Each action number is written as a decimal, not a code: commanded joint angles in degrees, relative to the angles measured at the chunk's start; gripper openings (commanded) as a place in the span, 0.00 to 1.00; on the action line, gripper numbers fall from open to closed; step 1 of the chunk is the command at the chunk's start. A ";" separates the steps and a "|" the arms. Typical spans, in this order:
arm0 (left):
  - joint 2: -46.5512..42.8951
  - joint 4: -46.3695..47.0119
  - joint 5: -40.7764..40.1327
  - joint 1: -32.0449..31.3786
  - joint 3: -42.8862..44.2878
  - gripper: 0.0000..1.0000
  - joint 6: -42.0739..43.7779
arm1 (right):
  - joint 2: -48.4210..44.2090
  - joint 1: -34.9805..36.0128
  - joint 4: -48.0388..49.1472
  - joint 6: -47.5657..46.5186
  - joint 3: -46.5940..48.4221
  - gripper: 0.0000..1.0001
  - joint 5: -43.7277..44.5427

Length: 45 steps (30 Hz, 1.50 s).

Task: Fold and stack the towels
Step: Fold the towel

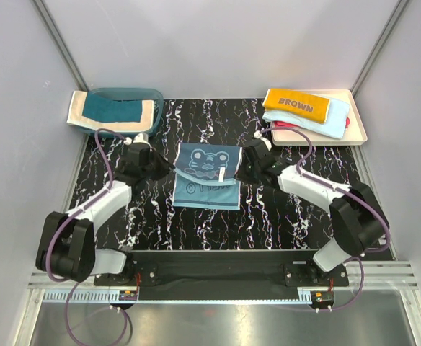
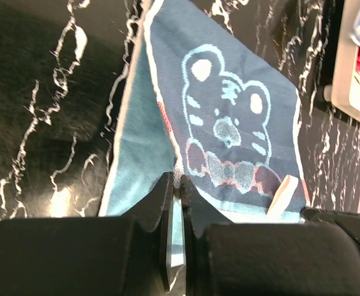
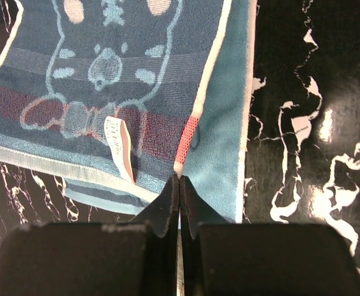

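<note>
A dusty blue towel [image 1: 207, 173] with a cartoon bear outline lies mid-table, its upper half folded over the lower part. My left gripper [image 1: 169, 167] is shut on its left edge, seen up close in the left wrist view [image 2: 179, 182] with the towel [image 2: 229, 123] ahead. My right gripper [image 1: 243, 167] is shut on its right edge, also in the right wrist view [image 3: 179, 180] on the towel [image 3: 106, 74]. An orange "BROWN" towel [image 1: 297, 104] lies on a light blue towel [image 1: 318, 126] and a red one [image 1: 348, 121]. A dark teal towel [image 1: 109, 109] with a cream border drapes over the basin.
The cream tray [image 1: 358, 133] holding the stack stands at the back right; its edge shows in the left wrist view [image 2: 346, 92]. The translucent teal basin [image 1: 156, 97] stands at the back left. The table is black marble-patterned, with grey walls around it.
</note>
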 commanded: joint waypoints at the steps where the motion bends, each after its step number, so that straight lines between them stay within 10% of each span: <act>1: -2.48 0.20 1.07 -0.60 -1.79 0.00 0.44 | -3.55 0.48 -0.20 -0.33 -1.98 0.00 2.07; 45: -7.50 5.03 -0.42 -3.06 -16.20 0.00 -2.20 | -7.95 2.15 6.74 3.27 -16.58 0.00 -2.06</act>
